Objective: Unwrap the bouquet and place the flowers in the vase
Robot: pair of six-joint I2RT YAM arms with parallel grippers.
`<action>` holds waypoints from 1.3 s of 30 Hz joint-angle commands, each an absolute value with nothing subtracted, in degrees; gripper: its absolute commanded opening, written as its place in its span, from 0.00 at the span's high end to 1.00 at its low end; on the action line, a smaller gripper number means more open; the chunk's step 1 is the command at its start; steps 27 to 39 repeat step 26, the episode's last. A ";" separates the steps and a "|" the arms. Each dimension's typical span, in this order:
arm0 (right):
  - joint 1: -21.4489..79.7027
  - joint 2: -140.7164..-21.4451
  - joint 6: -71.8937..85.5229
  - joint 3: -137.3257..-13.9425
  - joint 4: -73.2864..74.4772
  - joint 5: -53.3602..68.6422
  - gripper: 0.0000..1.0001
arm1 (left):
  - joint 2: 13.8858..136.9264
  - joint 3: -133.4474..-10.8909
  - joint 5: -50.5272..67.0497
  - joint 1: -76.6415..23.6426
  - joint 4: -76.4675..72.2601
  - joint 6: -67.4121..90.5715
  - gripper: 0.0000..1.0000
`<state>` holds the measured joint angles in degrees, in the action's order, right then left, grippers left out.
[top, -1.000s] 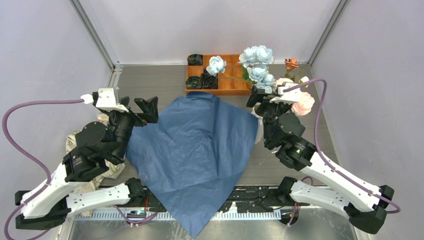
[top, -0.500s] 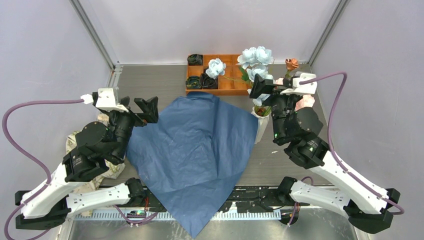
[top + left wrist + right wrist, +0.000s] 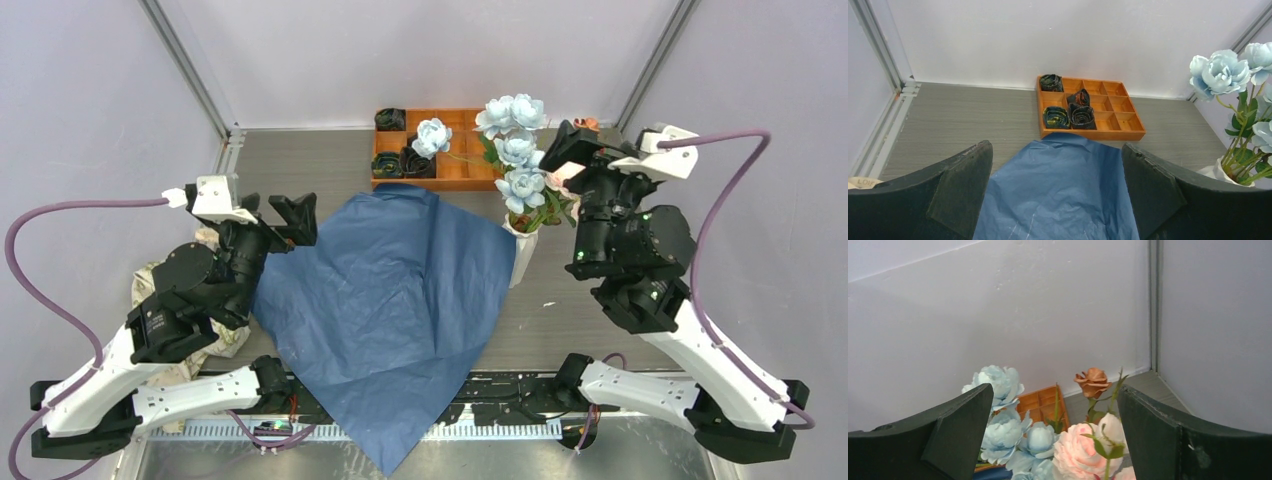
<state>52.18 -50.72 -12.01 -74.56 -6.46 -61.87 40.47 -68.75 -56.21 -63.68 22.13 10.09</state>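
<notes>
**Operator:** Where are the flowers at this point?

**Guide:** The flowers [image 3: 515,150] sit stems-down in the vase [image 3: 523,250]. The vase stands upright toward the far right corner of the table [image 3: 300,165], just beside the right edge of the spread blue wrapping paper [image 3: 385,290]. One pale blue bloom [image 3: 432,132] leans left over the orange tray [image 3: 470,168] at the far edge.

**Operator:** What state are the hands in?

**Guide:** Both are released and carry nothing. The right hand [image 3: 1054,405] hovers just above and beside the blooms. Its fingers are spread wide, and the pink and orange heads appear between them in the wrist view. The left hand [image 3: 1055,150] hangs over the paper's left edge, well apart from the vase.

**Operator:** How do I do this step well?

**Guide:** Judged from this position, the step is to clear the right hand from the arrangement.
1. Hold the fingers fully spread.
2. Draw the hand up and away toward the near right corner. Do not sweep sideways, because leaves or thin stems could snag and tip the vase.
3. Check from above that every stem is inside the rim.
4. If the leaning bloom needs seating, approach it low on the stem, not at the head.
</notes>
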 commanded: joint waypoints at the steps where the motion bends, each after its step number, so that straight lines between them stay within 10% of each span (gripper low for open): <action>1: 52.55 -47.13 -18.00 -76.22 -12.34 -67.09 0.00 | 41.30 -69.80 -57.48 -63.55 21.50 10.79 0.00; 39: 51.01 -37.72 -28.90 -75.03 -21.87 -77.41 0.01 | 36.78 -68.93 -60.00 -63.55 22.69 11.16 0.00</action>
